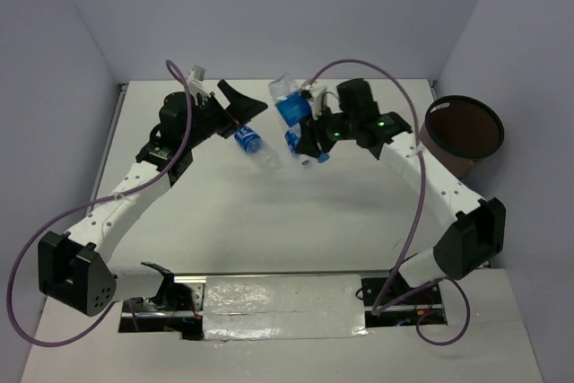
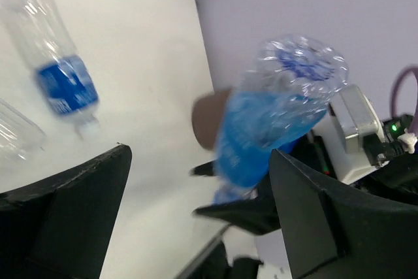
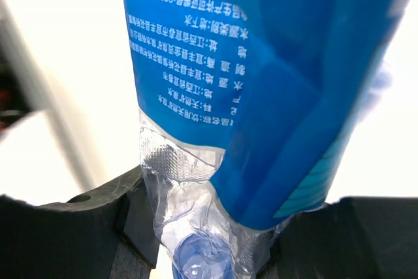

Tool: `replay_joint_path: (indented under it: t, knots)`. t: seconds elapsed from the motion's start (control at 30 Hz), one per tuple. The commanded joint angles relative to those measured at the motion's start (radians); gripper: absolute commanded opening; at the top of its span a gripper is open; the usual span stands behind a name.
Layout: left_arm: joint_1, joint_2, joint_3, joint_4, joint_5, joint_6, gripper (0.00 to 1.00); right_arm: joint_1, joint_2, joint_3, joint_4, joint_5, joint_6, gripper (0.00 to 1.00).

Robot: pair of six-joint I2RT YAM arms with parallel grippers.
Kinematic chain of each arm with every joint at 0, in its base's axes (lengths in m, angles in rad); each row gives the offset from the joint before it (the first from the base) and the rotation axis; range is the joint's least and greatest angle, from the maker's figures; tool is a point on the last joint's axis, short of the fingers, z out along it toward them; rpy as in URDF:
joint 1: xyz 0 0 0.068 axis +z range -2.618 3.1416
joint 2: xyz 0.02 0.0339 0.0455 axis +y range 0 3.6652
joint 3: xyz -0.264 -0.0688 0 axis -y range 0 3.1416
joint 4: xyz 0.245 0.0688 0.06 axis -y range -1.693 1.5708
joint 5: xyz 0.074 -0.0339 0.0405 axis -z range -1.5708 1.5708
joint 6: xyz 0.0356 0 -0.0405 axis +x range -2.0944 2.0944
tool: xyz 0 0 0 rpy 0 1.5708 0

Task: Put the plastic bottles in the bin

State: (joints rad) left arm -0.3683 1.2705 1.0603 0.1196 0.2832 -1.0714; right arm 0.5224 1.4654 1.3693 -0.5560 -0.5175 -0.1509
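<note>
Right claw (image 1: pixel 310 134) grips the held bottle (image 1: pixel 289 107), clear plastic with a blue label, and has it lifted off the bench (image 1: pixel 296 221) about midway across. Seen from its own wrist, the dark fingers (image 3: pixel 98 227) press in on either side just above the neck. The blue cap (image 3: pixel 194 264) points down toward the palm, and the label with its white print fills most of that view. The bottle is tilted, its ridged base tipped up and over toward the other arm.

Just to the left, a lying bottle (image 1: pixel 256 146) rests on its side on the bench, also blue-labelled, apart from the held one. Left claw (image 1: pixel 244 114) hangs just beside it with its jaws spread wide and nothing between them; through that gap its wrist camera looks across at the held bottle. At the edge of that same view a bit of another clear bottle (image 2: pixel 14 136) shows on the bench, too cut off to say more.

Farther right, past the right arm's wrist, is the bin (image 1: pixel 462 132), brown and round with a dark inside, mouth open upward. It is at the bench's right edge, well apart from both bottles; whether it stands on the bench or just off it I cannot tell
</note>
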Motion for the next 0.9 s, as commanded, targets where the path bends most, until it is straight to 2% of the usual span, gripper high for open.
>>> replay_joint_path:
  t: [0.0, 0.13, 0.27, 0.43, 0.53, 0.63, 0.7, 0.77, 0.8, 0.87]
  knots:
    - [0.028, -0.023, 0.064, -0.132, -0.162, 0.110, 0.99, -0.180, -0.118, 0.054, -0.052, 0.043, -0.223, 0.09]
    - [0.042, -0.019, 0.021, -0.137, -0.141, 0.096, 1.00, -0.382, -0.200, 0.051, -0.004, 0.114, -0.291, 0.09]
    - [0.043, -0.004, -0.042, -0.089, -0.118, 0.065, 0.99, -0.566, -0.331, -0.051, 0.125, 0.211, -0.317, 0.09]
    - [0.043, 0.052, -0.062, -0.083, -0.093, 0.060, 0.99, -0.830, -0.372, -0.105, 0.189, 0.191, -0.296, 0.11]
    - [0.043, 0.090, -0.046, -0.086, -0.073, 0.067, 0.99, -0.919, -0.364, -0.137, 0.225, 0.178, -0.294, 0.13]
    - [0.043, 0.121, -0.025, -0.098, -0.068, 0.083, 0.99, -0.953, -0.350, -0.199, 0.304, 0.200, -0.283, 0.16]
    - [0.045, 0.139, -0.016, -0.104, -0.072, 0.093, 0.99, -0.986, -0.330, -0.222, 0.350, 0.212, -0.262, 0.25]
    - [0.045, 0.153, -0.010, -0.112, -0.076, 0.093, 0.99, -1.016, -0.284, -0.220, 0.357, 0.214, -0.251, 0.55]
    - [0.045, 0.167, -0.008, -0.115, -0.084, 0.091, 1.00, -1.024, -0.257, -0.216, 0.357, 0.214, -0.239, 0.88]
    - [0.045, 0.196, 0.003, -0.123, -0.098, 0.082, 0.99, -1.044, -0.246, -0.211, 0.350, 0.206, -0.231, 0.98]
